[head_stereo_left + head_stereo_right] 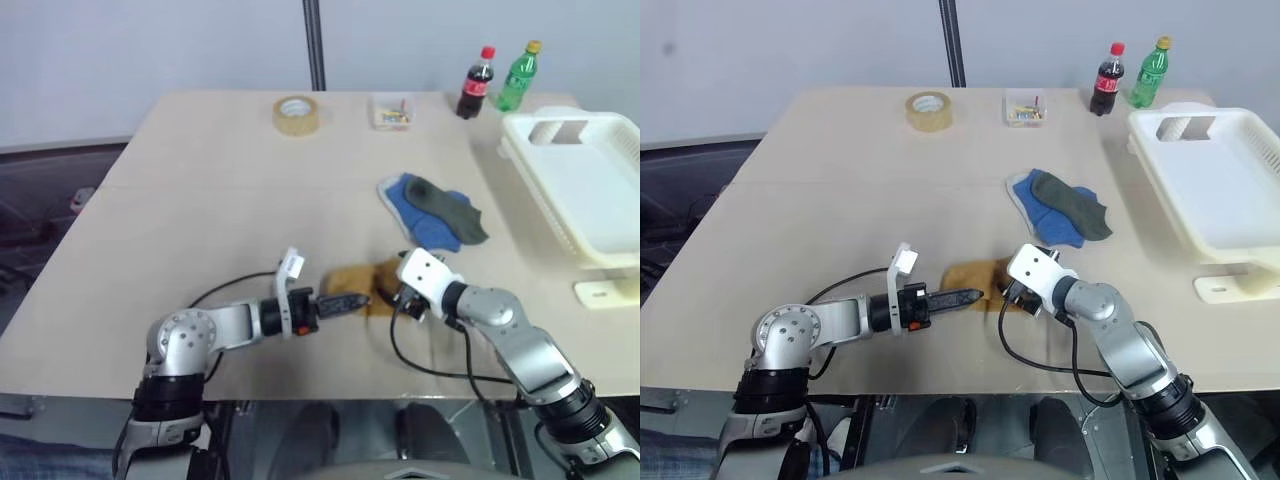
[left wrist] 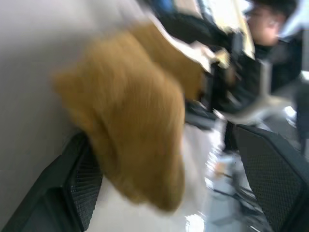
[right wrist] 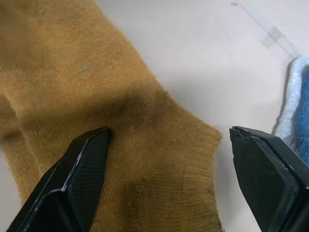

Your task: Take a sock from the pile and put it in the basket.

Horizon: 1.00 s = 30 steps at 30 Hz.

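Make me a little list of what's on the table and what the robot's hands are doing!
sock: mustard-yellow sock, flat on the table between both grippers
left gripper: open, pointing at the sock
right gripper: open, fingers over the sock's edge, not closed on it
pile: blue sock with dark grey-green sock on top
basket: cream-white basket, at the table's right edge, no socks seen inside
far edge: tape roll, small clear box, two bottles

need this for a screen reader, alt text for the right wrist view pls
A mustard-yellow sock lies flat on a pale table, with the right tool open just above it, one finger over the knit and one off its edge. A blue sock shows at the side.
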Tool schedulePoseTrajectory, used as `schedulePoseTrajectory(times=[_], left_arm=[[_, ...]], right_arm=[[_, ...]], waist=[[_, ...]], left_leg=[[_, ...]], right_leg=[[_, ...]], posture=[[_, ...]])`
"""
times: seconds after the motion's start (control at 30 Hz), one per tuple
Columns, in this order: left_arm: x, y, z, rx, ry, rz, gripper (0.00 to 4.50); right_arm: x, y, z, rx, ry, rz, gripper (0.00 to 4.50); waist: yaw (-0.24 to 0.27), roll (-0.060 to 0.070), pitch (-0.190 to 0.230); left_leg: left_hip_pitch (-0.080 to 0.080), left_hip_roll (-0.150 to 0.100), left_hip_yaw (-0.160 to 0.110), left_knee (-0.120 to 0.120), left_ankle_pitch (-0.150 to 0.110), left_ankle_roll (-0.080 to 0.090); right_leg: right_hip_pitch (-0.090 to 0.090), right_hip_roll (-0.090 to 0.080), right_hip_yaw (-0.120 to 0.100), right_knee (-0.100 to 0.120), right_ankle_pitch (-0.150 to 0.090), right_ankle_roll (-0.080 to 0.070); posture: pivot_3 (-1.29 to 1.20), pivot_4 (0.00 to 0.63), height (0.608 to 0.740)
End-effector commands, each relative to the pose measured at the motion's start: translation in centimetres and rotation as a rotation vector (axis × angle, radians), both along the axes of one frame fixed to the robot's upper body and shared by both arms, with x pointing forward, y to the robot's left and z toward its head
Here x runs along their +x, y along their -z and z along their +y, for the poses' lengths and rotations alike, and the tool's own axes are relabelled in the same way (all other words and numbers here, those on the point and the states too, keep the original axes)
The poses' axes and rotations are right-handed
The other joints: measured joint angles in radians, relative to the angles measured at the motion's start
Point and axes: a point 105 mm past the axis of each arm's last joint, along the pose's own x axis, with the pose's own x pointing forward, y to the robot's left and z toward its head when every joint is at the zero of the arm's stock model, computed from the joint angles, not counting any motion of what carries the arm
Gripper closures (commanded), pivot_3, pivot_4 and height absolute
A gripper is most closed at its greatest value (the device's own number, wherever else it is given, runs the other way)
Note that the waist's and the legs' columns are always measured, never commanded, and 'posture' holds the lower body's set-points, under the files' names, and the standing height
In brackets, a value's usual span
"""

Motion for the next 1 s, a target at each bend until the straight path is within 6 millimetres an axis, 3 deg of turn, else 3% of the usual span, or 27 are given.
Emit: schedulePoseTrajectory(times=[0.03, 0.5, 0.83, 1.0], left_arm=[[0.3, -2.2, 0.2, -0.121, -0.011, -0.051, 0.11], [0.7, -4.0, -0.7, -0.205, -0.012, -0.148, 0.11], [1.9, -4.1, 0.4, -0.149, -0.045, -0.222, 0.11], [1.9, -3.2, 1.2, -0.108, -0.042, -0.184, 0.11]], right_arm=[[0.4, 0.8, -0.9, -0.041, 0.046, 0.014, 0.38], [0.5, 0.6, -1.2, -0.058, 0.042, 0.009, 0.38], [0.4, 0.7, -1.7, -0.073, 0.062, 0.002, 0.38], [0.3, 0.9, -1.7, -0.079, 0.065, 0.002, 0.38]], waist=[[0.000, -0.001, 0.000], [0.001, -0.002, 0.001], [0.001, -0.002, 0.003], [0.002, -0.002, 0.004]], left_leg=[[0.000, 0.000, 0.000, 0.000, 0.000, 0.000], [-0.001, 0.000, 0.000, -0.001, 0.000, 0.000], [-0.002, 0.000, -0.001, -0.001, 0.000, 0.000], [-0.003, 0.000, -0.001, -0.002, 0.000, 0.000]], right_leg=[[0.000, 0.000, 0.000, 0.000, 0.000, 0.000], [0.000, -0.001, 0.000, -0.002, 0.000, 0.000], [0.000, -0.001, -0.001, -0.004, 0.000, 0.000], [-0.001, -0.002, -0.002, -0.005, 0.000, 0.000]], posture=[[0.00, 0.150, 0.738], [0.00, 0.150, 0.738], [0.00, 0.150, 0.738], [0.00, 0.150, 0.738]])
